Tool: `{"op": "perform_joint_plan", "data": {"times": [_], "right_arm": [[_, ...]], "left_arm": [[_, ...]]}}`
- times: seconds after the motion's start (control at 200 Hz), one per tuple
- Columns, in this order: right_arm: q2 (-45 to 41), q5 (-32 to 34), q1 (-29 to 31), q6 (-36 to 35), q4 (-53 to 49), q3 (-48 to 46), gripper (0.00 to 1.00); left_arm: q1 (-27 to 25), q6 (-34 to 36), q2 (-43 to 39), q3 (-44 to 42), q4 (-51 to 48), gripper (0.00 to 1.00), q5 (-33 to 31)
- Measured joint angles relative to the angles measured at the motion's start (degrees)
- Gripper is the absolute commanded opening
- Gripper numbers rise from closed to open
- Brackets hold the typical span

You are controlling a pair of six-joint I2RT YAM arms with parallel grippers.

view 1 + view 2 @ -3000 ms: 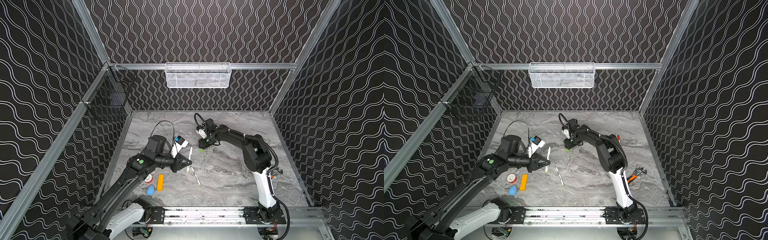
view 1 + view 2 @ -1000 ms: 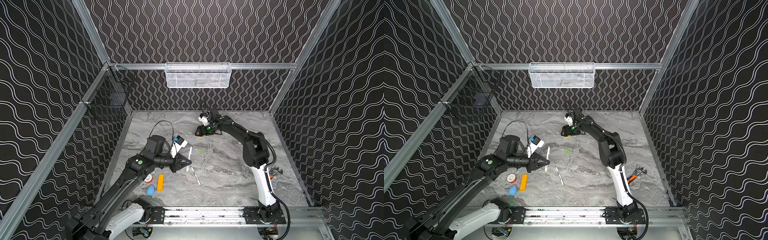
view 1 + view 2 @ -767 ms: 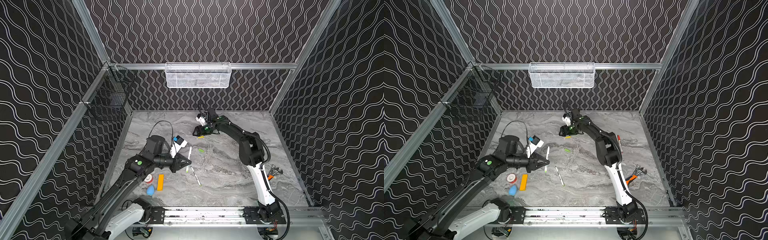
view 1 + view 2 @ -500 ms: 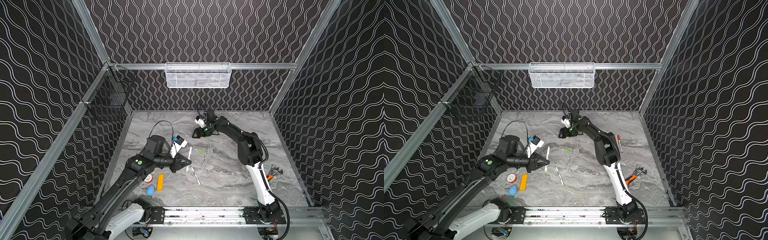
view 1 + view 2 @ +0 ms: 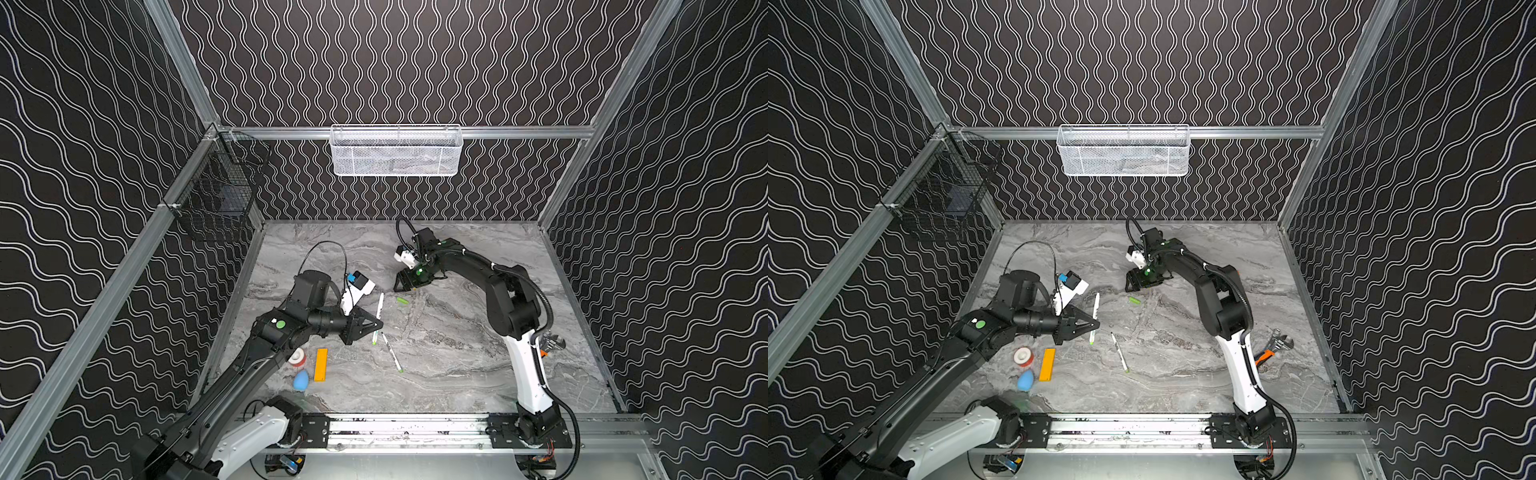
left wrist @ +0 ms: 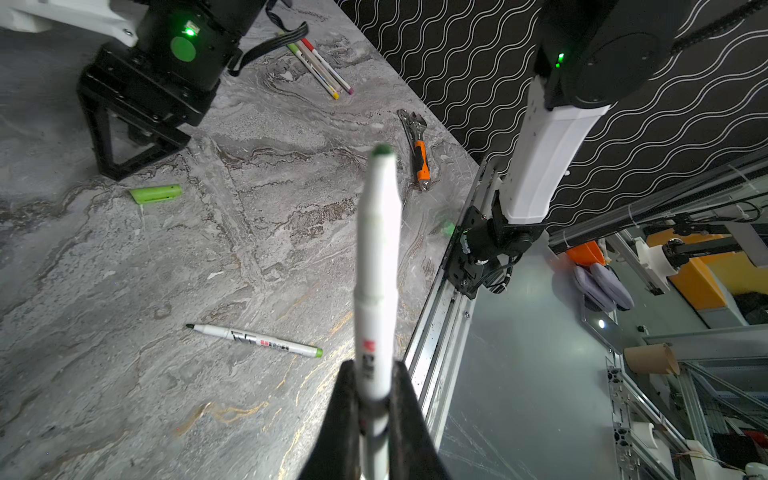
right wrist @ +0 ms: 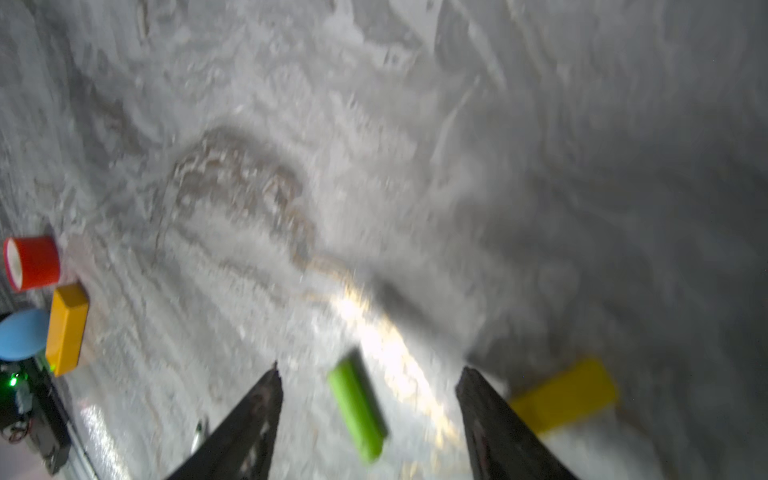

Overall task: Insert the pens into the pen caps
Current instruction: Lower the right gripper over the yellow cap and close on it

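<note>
A grey marbled surface (image 5: 457, 374) lies inside dark walls patterned with wavy lines, and the task's things are scattered across it. We see the left pincer (image 5: 376, 324) pressed together on a white pen (image 6: 376, 249), gripping it low on the barrel. Its bare green tip points away from the wrist, out over the surface.

The right pincer (image 5: 409, 284) stands spread, low and just beside a loose green cap (image 5: 402, 299). In the blurred right wrist view that cap (image 7: 357, 409) shows between the two fingers, lying flat and not gripped. A yellow cap (image 7: 565, 395) lies just outside one finger.

A second pen (image 5: 392, 352) lies uncapped on the surface near the left pincer. A few more pens (image 6: 320, 68) lie together behind the right arm, too small for us to tell whether they are capped.

We judge the task to be near its start: no pen that we can see clearly wears a cap. One pen is in hand and its likely cap has yet to be picked up. Left to do are that first pairing, then the lying pen and the far group.
</note>
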Motion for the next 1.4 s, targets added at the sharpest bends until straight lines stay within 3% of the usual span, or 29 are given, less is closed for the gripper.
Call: {"op": "perform_joint_plan", "data": {"times": [0.285, 0.48, 0.696, 1.171, 1.401], "right_arm": [[-6.9, 4.2, -1.2, 1.2, 5.1, -6.4, 0.68], [-1.1, 7.6, -3.0, 4.4, 3.9, -0.3, 0.5], [2.4, 7.9, -3.0, 6.8, 3.5, 2.7, 0.41], [3.9, 10.6, -1.8, 7.9, 2.7, 2.8, 0.4], [2.5, 12.5, -0.5, 6.0, 2.7, 0.7, 0.46]], "left_arm": [[0.0, 0.0, 0.3, 0.0, 0.3, 0.0, 0.2], [0.1, 0.0, 0.3, 0.0, 0.3, 0.0, 0.3], [0.1, 0.0, 0.1, 0.0, 0.3, 0.0, 0.3], [0.1, 0.0, -0.3, 0.0, 0.3, 0.0, 0.8], [0.1, 0.0, -1.4, 0.0, 0.3, 0.0, 1.0]]}}
